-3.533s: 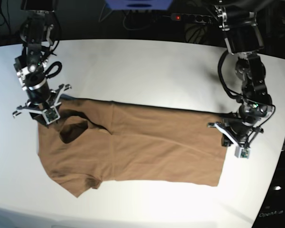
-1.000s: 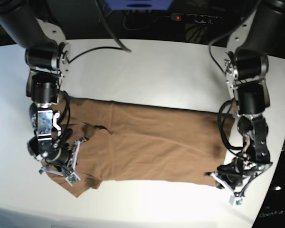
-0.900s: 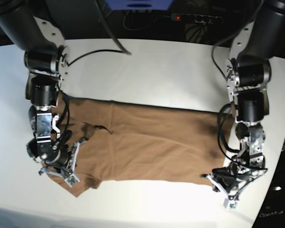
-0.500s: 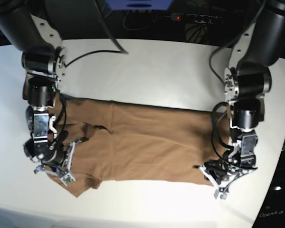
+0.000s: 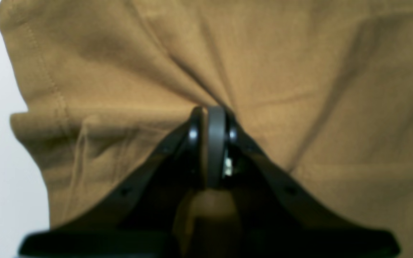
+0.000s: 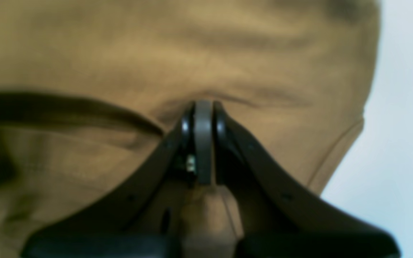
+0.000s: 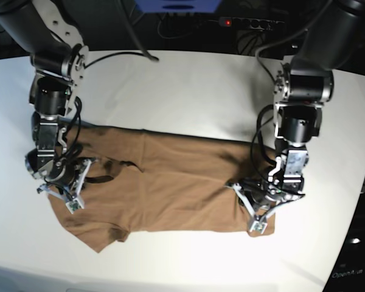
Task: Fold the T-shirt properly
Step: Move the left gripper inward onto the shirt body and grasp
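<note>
Lying across the middle of the white table [image 7: 188,85], the brown T-shirt [image 7: 170,188] is spread lengthwise, collar/sleeve end toward the base view's left, hem end toward its right. No print shows on it. 1 sleeve pokes out at the lower left edge, and a dark fold sits near the neck opening. The hem end looks bunched and pulled inward, w/ creases running to where it's gripped.

Left gripper [image 7: 260,210] is down on the hem end, at the base view's right. Its wrist cam shows both fingers [image 5: 215,139] pressed together w/ a ridge of brown cloth caught between them; wrinkles fan out from the tips. A stitched hem line runs down the cloth's left edge there, bare table beyond it.

Right gripper [image 7: 66,188] sits on the sleeve/shoulder end, at the base view's left. Its wrist cam shows the same thing: fingers [image 6: 203,139] closed tight, cloth puckered right at the tips, a rounded cloth edge and white table off to the right. That view is blurry, so can't tell which seam it has.

Both arms bend down steeply from the table's far side. Behind the table, a power strip [image 7: 246,23] w/ a red light lies in the dark.
</note>
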`<state>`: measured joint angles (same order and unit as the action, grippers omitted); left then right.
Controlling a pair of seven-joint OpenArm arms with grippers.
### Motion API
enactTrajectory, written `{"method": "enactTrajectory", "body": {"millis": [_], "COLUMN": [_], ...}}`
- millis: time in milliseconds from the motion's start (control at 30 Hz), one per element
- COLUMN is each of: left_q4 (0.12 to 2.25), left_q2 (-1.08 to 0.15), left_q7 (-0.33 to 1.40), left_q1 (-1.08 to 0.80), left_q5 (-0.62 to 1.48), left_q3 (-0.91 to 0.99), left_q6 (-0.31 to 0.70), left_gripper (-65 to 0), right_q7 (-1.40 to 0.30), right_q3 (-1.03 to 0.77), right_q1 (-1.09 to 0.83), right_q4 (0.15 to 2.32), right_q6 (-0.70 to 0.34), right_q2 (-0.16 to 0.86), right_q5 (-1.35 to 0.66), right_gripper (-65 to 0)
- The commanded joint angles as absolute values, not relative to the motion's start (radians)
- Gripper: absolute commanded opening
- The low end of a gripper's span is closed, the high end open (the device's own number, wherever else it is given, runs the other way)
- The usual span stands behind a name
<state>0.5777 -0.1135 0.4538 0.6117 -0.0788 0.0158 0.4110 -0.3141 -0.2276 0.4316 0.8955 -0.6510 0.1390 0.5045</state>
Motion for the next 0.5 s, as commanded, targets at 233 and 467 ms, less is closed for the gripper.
{"method": "enactTrajectory", "body": {"millis": [233, 467], "left_q4": [0.584, 0.584], "left_q2": [-0.117, -0.150], "left_q7": [0.476, 0.478], "left_q1": [0.611, 0.564], "left_q5": [-0.085, -0.087], "left_q3": [0.013, 0.013], "left_q6": [0.410, 0.410], "left_gripper": [-62.3, -62.3], "right_q7": [-0.302, -0.302], "right_q3": [-0.226, -0.226], "right_q1": [0.430, 0.401], "right_q4": [0.912, 0.917], "right_q6": [-0.651, -0.651], "right_q2": [0.150, 0.150], "right_q5": [0.509, 0.509], "right_gripper": [-65.0, -65.0]}}
